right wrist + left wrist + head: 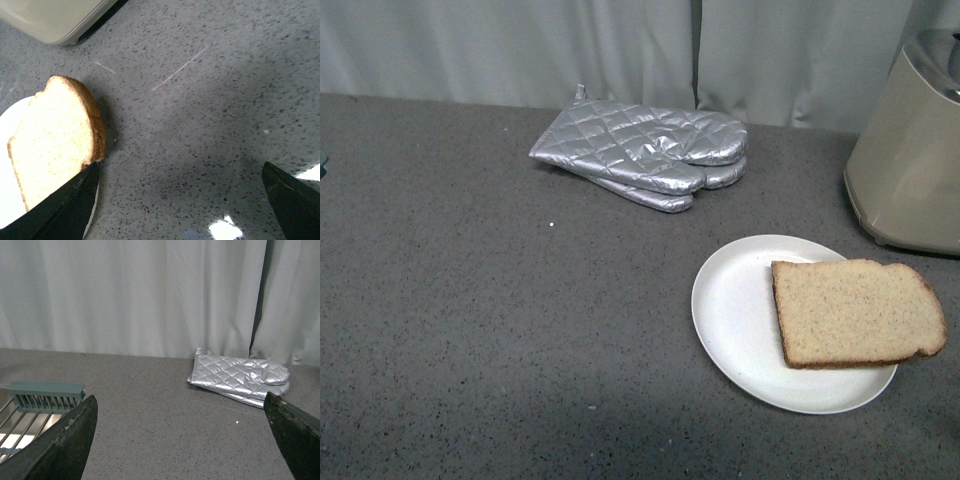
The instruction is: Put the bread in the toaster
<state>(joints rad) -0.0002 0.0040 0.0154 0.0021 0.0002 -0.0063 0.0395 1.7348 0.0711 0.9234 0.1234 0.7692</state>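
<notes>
White plate (740, 310) with wholemeal bread slice (855, 312), just before toaster (910, 170); right gripper (180, 167) and left gripper (180, 396) spread, empty; pre-grasp stage, next likely needing crust-edge pinch.

my right gripper (180, 167) hangs over the grey speckled countertop (215, 120), dark fingers (60, 210) spread wide; the bread (55, 145) lies flat on a white plate (7, 200), its rounded crust end past the rim; one finger overlaps the slice's corner, contact unclear; the beige toaster (50, 17) stands near; pale scratches (177, 75) mark the counter
</notes>
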